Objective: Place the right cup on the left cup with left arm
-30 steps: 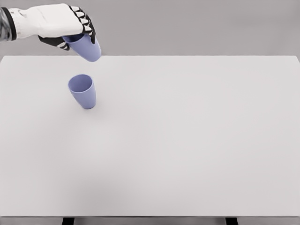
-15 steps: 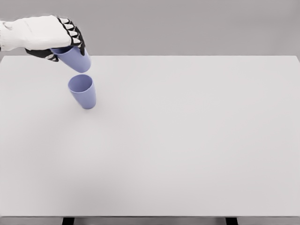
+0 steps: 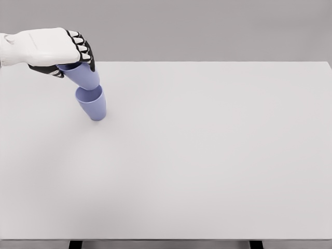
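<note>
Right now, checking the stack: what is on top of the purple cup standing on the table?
The second purple plastic cup, gripped by the left hand, sits at the mouth of the standing purple cup. Its base hides the rim's far side, so insertion depth is unclear.

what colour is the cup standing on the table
Light purple-blue, plain with no pattern; the standing cup shows clearly in the head view, matching the held cup.
</note>
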### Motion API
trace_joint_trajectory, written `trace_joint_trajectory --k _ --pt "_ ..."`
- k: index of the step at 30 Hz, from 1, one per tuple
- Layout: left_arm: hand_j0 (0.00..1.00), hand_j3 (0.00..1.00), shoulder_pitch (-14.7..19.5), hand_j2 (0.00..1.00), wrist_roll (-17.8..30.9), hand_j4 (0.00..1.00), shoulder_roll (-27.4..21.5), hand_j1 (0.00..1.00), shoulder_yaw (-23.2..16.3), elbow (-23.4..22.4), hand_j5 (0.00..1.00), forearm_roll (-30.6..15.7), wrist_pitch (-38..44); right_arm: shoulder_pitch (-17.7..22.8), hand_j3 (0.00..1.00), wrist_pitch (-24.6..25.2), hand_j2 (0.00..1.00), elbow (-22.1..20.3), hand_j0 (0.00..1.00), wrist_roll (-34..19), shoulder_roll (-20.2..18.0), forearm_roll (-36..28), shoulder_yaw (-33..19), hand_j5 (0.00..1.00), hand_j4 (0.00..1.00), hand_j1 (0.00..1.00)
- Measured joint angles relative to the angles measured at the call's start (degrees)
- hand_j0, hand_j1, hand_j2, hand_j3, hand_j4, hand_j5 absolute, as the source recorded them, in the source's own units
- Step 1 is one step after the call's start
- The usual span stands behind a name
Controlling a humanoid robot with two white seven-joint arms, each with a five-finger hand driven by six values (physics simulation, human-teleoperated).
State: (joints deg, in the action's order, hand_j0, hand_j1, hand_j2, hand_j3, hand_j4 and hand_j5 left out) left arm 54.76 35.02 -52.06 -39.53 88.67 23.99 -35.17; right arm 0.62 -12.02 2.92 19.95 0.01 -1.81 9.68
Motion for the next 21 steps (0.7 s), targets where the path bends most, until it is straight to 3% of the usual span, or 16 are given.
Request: trace_joint_trajectory --k 21 --pt "0.65 0.65 -1.9 0.65 0.0 0.65 -2.5 0.65 0.0 2.6 0.65 -0.8 0.0 0.0 1.00 0.0 1.00 0.0 1.00 0.0 0.0 0.0 0.0 1.00 1.00 1.00"
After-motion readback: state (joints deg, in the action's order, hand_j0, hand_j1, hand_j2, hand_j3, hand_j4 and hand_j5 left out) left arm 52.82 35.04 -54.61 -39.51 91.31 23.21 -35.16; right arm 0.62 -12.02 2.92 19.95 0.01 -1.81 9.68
